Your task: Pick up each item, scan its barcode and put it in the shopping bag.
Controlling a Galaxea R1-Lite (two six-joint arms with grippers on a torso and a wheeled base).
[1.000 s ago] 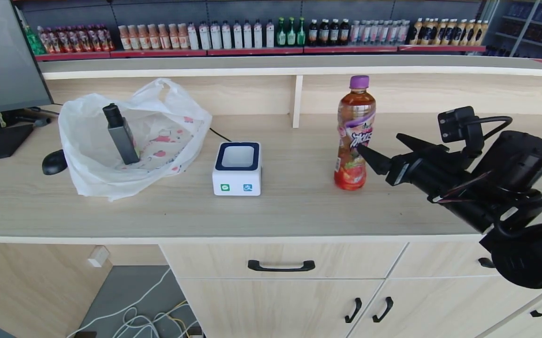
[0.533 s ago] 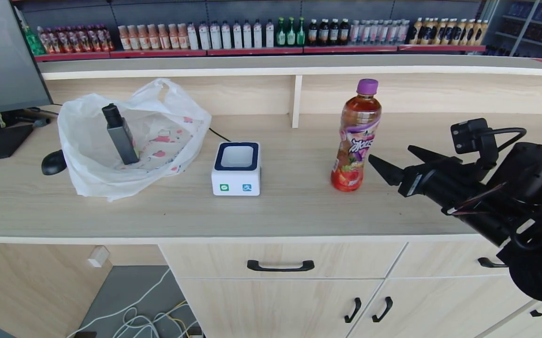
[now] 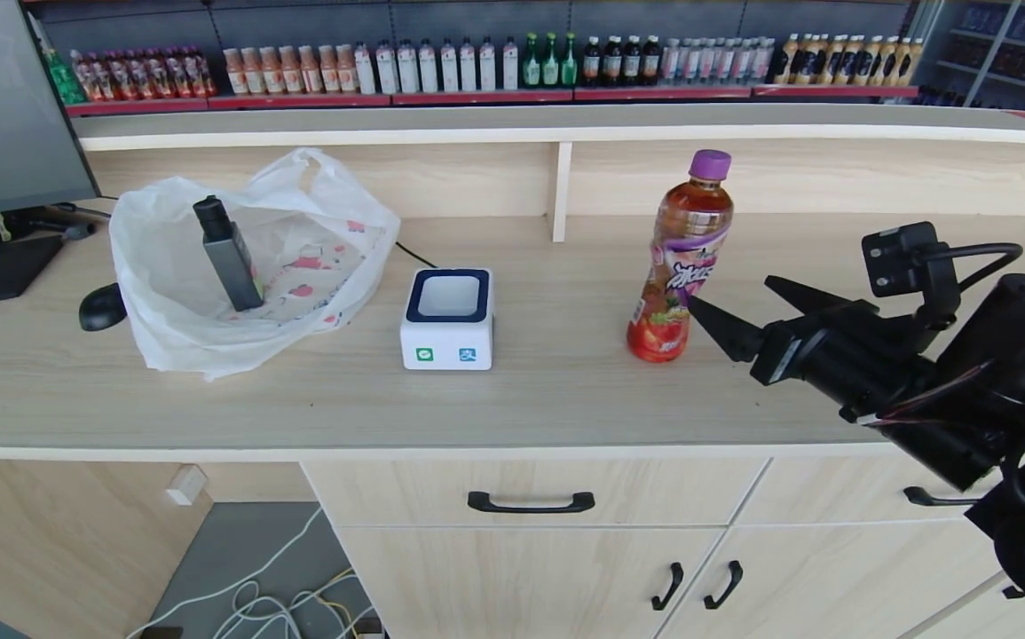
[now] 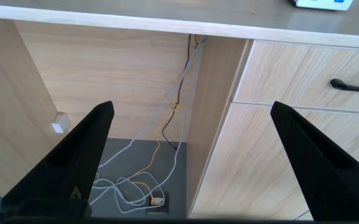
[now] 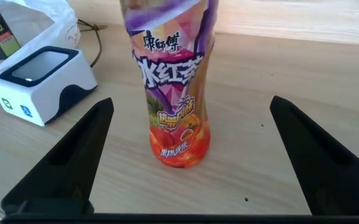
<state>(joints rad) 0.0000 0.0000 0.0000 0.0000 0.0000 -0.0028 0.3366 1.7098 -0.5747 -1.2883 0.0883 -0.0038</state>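
Note:
A tea bottle [image 3: 679, 257] with a purple cap stands on the wooden counter [image 3: 556, 390], right of the middle, leaning with its top to the right. My right gripper [image 3: 732, 295] is open just right of its lower half; the near fingertip [image 3: 697, 308] looks to be against the label. In the right wrist view the bottle [image 5: 174, 93] is ahead, between the spread fingers of the right gripper [image 5: 191, 102]. The white scanner [image 3: 447, 319] sits mid-counter. The shopping bag [image 3: 161, 284] lies at the left with a grey, black-capped item [image 3: 228, 253] in it. My left gripper [image 4: 191, 106] hangs open below the counter.
A monitor [image 3: 6, 106] and a black mouse [image 3: 102, 307] sit at the far left. A raised back ledge with an upright divider [image 3: 560, 191] bounds the counter. Drawers [image 3: 530, 501] are below the front edge, and cables [image 4: 167, 162] hang in the open bay.
The bottle went from upright to leaning, its top swinging right. My right gripper drew back to the right and a little lower, staying open.

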